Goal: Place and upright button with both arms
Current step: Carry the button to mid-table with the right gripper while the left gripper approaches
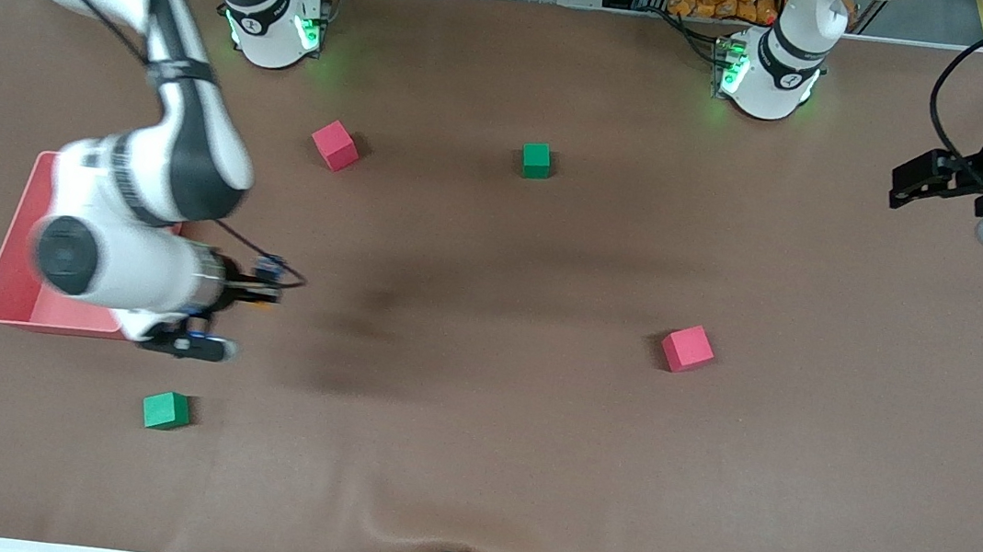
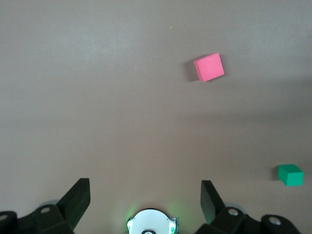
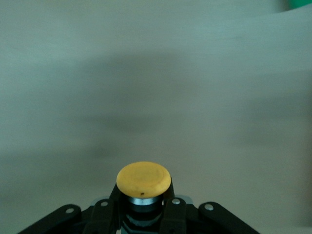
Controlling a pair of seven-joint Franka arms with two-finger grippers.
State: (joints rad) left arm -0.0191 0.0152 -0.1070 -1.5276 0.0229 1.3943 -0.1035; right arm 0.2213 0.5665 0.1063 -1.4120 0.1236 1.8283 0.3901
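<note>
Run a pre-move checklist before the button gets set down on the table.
1. Button held: ok, the right tool is shut on its body below the yellow cap.
2. Right tool position: ok, up in the air beside the red tray, over bare table.
3. Left tool ready: ok, open and empty, waiting at the left arm's end of the table.
4. Green cube near the right arm: ok, apart from the tool, nearer the front camera.
5. Button orientation relative to the table: cannot tell.
</note>
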